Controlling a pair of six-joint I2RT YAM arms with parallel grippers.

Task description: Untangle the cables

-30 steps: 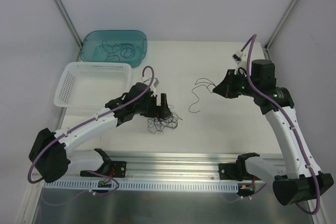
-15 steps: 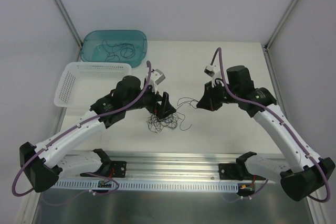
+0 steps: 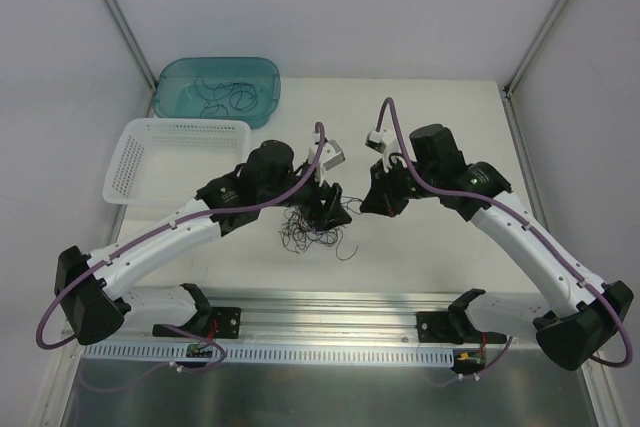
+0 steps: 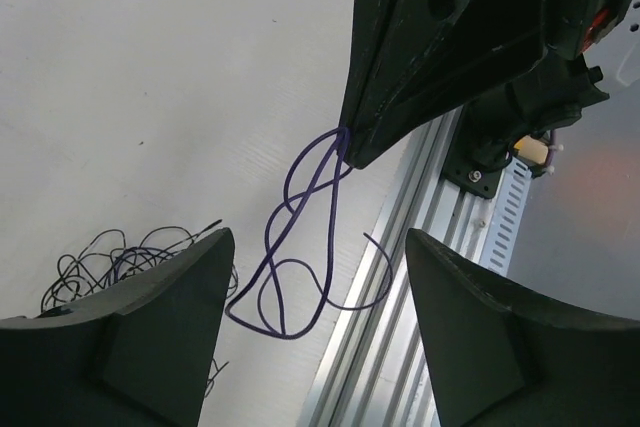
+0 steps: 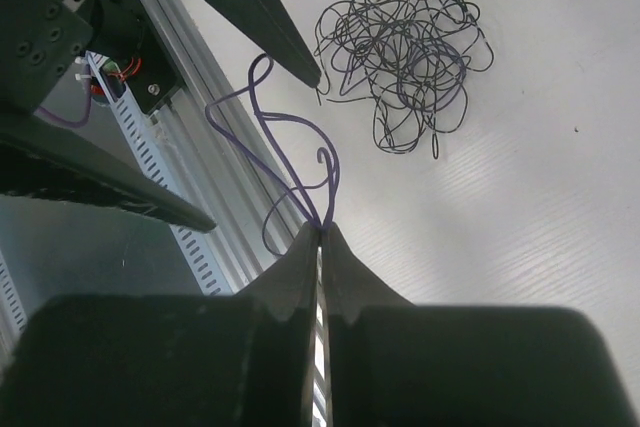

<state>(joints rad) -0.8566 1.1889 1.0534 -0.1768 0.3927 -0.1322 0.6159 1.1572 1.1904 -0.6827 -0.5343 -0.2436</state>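
Task judged partly done: the right gripper (image 5: 320, 232) is pinched shut on one looped cable (image 5: 290, 162) above the table (image 3: 430, 247), the left gripper (image 4: 315, 247) stands open astride its dangling loops, a few cables (image 3: 225, 97) lie in the teal bin (image 3: 170, 97), and the main tangle (image 5: 405, 57) lies knotted on the table.

Overhead camera looks down; close wrist cameras share the cables (image 5: 405, 67).

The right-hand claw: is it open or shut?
Shut. In its wrist view the right gripper has its fingers pressed together, pinching a looped thin cable.
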